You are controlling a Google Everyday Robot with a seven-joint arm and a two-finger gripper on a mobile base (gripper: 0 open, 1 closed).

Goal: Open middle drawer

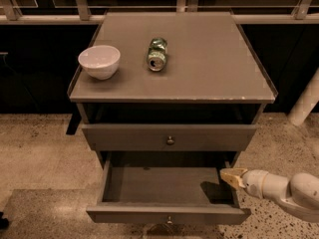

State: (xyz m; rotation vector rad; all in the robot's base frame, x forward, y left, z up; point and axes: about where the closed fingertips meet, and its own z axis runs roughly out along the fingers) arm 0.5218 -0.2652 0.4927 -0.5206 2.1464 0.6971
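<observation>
The middle drawer [168, 214] is pulled far out below the upper drawer [149, 137], and its grey inside is bare. Its small round knob [169, 219] shows at the bottom edge of the view. The lowest drawer is hidden beneath it. My gripper [233, 177], on a white arm that comes in from the lower right, sits at the open drawer's right side wall, just above its rim and holding nothing that I can see.
A white bowl [99, 60] and a crushed green can [157, 54] lie on the cabinet top [209, 68]. A railing runs behind the cabinet. A white post [306, 103] stands at the right. The floor is speckled terrazzo [35, 153].
</observation>
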